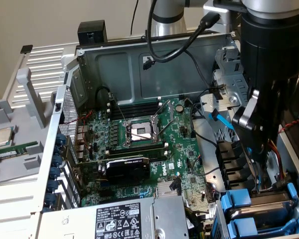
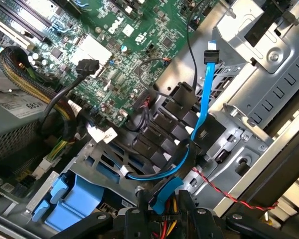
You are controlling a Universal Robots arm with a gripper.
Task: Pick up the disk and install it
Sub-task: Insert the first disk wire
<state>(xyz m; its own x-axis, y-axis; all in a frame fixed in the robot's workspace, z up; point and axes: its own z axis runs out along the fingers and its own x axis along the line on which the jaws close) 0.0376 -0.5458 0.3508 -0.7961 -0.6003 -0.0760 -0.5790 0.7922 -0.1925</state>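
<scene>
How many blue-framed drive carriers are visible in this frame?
1, at the exterior view's lower right. Others may be hidden behind the arm.

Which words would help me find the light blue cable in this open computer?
Start at the green motherboard in the open metal case, then look to the exterior view's right, toward the silver drive cage. The light blue cable runs down there, ending in a small black plug. It is flat and bright blue, unlike the round black cables and the twisted red wire near it.
</scene>
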